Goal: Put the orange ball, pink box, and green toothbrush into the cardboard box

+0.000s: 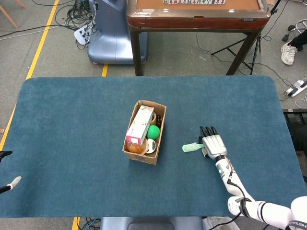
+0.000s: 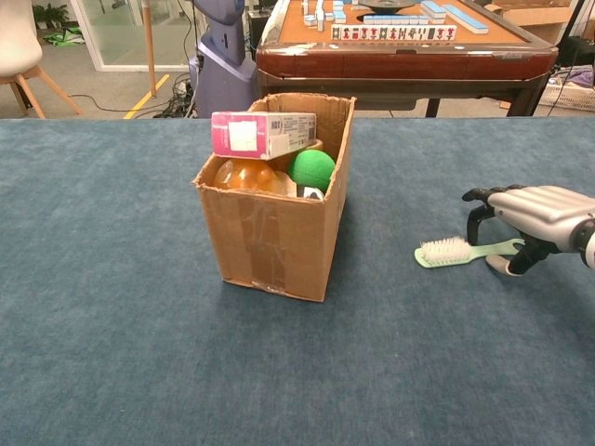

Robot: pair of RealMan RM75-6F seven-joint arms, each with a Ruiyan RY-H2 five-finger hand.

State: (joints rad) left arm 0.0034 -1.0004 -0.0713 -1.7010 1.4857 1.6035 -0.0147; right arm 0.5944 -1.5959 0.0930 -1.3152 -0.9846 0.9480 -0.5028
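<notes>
The cardboard box point(image 1: 142, 157) point(image 2: 274, 242) stands mid-table. Across its top lies the pink box point(image 1: 141, 123) point(image 2: 262, 134), with the orange ball point(image 1: 135, 147) point(image 2: 244, 176) under it. The green toothbrush point(image 1: 192, 147) point(image 2: 446, 252) lies flat on the cloth to the right of the box, bristles up. My right hand point(image 1: 213, 143) point(image 2: 535, 214) arches over the handle end, fingers on the far side and thumb on the near side, not visibly closed on it. Of my left hand point(image 1: 7, 184) only spread fingertips show at the head view's far left edge, holding nothing.
A green ball point(image 1: 153, 132) point(image 2: 311, 170) and a small white item also sit in the box. The blue cloth table point(image 1: 72, 120) stretches wide on all sides. Behind it stand a wooden mahjong table point(image 1: 196, 12) point(image 2: 400, 46) and a grey machine base point(image 1: 112, 38).
</notes>
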